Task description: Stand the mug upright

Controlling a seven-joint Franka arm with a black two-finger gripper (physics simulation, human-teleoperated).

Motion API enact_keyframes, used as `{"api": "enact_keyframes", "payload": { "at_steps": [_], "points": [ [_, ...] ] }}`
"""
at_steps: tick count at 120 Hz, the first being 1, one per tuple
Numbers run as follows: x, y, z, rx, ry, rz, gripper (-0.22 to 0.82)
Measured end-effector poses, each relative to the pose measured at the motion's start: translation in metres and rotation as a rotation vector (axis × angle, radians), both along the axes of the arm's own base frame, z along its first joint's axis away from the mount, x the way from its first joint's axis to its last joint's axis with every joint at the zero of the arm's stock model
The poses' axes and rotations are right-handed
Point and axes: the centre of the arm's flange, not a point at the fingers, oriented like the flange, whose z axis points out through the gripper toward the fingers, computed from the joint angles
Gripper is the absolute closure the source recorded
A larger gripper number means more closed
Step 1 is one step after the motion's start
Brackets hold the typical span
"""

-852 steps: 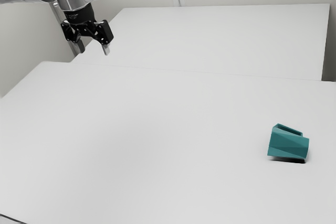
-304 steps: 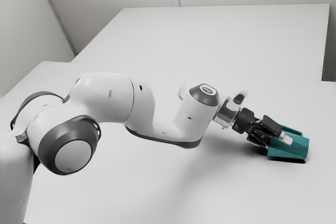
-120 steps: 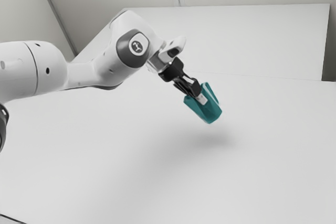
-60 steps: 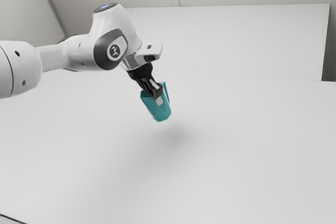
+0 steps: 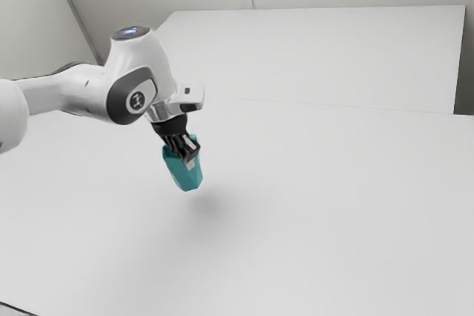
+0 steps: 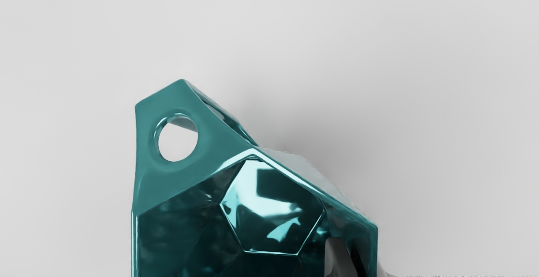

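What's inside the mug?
One of the gripper's fingers reaches into the mug, by its wall; deeper in is its shiny floor. That finger covers the wall behind it, and the wrist view's edge cuts off the rest.

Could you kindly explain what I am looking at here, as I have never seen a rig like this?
This is a simulated robot arm with a black two-finger gripper. The exterior view comes from a camera at the arm's side; the wrist view comes from one on its hand, looking into the open mouth of a teal faceted mug. The gripper holds the mug by its wall, one finger inside and one outside. The mug hangs tilted above the white table, casting a soft shadow on it.
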Motion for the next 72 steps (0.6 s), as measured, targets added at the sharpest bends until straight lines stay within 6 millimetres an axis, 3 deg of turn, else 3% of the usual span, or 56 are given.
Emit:
{"api": "enact_keyframes", "payload": {
  "at_steps": [72],
  "points": [
    [-0.016,0.013,-0.035,0.018,-0.102,0.136,0.78]
  ]
}}
